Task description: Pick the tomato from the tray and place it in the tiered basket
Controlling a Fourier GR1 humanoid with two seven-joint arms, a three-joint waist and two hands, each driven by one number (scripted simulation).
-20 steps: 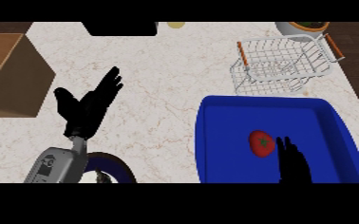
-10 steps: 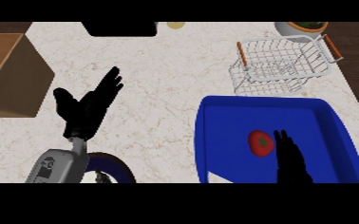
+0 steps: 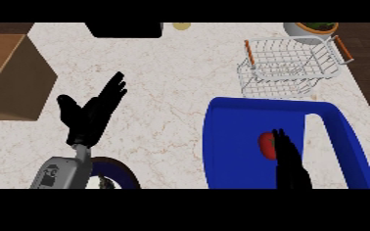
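Setting: kitchen, as I read it on my feed.

Evidence logged:
- Pale marbled counter (image 3: 180,78) fills the view.
- Wire tiered basket (image 3: 292,68) with orange handles stands on the counter.
- Blue tray (image 3: 224,142) lies just in front of the basket and holds a tomato (image 3: 266,144).
- White pot (image 3: 314,28) with greenery sits just behind the basket.
- Brown box stands well to the basket's left.
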